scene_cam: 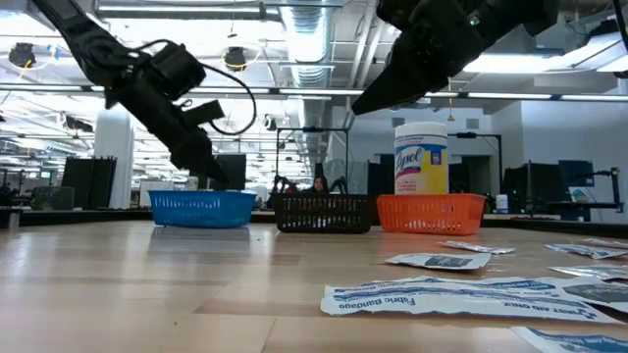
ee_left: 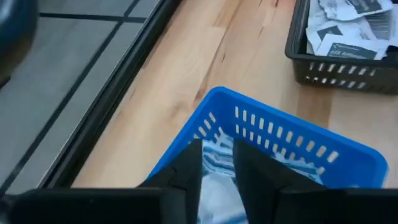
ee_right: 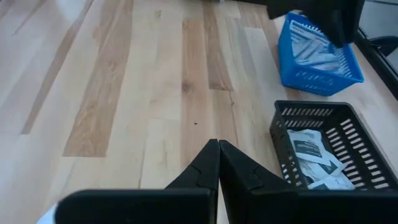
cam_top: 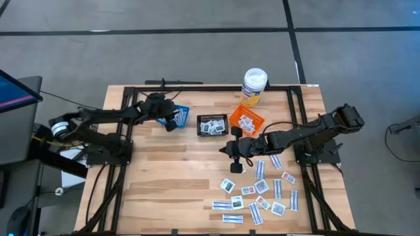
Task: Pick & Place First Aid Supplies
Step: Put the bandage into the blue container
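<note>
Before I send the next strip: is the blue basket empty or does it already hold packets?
Not empty. The blue basket holds several white strips with blue print, seen in both wrist views.

The high view looks straight down from well above, taking in the whole worktop (cam_top: 164, 190), both arms and the grey floor around. The low view sits at worktop height and faces level across the boards toward the room, with printed packets (scene_cam: 461, 294) close to the lens. It shares with the high view the row of blue basket (scene_cam: 201, 208), black basket (scene_cam: 325, 213) and orange basket (scene_cam: 430, 212). The left wrist view looks steeply down, very near the blue basket. The right wrist view looks forward across bare boards and shares the blue and black baskets with it.
</note>
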Available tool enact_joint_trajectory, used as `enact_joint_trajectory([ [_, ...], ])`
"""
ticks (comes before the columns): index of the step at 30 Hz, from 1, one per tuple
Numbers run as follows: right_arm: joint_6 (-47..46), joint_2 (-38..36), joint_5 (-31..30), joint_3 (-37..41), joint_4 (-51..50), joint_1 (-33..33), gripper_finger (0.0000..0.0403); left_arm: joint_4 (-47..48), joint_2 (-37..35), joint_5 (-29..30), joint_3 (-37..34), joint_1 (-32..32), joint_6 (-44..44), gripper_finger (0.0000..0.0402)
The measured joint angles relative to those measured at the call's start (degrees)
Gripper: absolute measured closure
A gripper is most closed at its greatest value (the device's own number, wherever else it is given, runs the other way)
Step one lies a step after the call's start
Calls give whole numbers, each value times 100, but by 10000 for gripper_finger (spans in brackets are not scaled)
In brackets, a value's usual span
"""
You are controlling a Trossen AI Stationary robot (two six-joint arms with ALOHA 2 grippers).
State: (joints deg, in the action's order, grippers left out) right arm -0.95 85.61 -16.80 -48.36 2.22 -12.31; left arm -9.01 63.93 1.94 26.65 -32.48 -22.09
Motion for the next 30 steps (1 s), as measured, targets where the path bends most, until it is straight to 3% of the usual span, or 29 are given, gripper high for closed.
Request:
enact_joint_trajectory([
  [7,-197,2,0,0,-50,54,401,-222,326,625,0,147,2,267],
  [13,-212,1,9,0,-122,-21,401,-589,81,589,2,819,305,261],
  [20,-212,2,429,2,-449,-456,401,-1254,-60,-1018,7,2214,1355,271],
  [25,-399,2,-164,2,-305,-641,401,-1258,-60,-998,9,3123,1443,275],
  [30,-1529,2,-376,2,-944,-680,380,-1258,-58,-995,9,3634,1475,275],
])
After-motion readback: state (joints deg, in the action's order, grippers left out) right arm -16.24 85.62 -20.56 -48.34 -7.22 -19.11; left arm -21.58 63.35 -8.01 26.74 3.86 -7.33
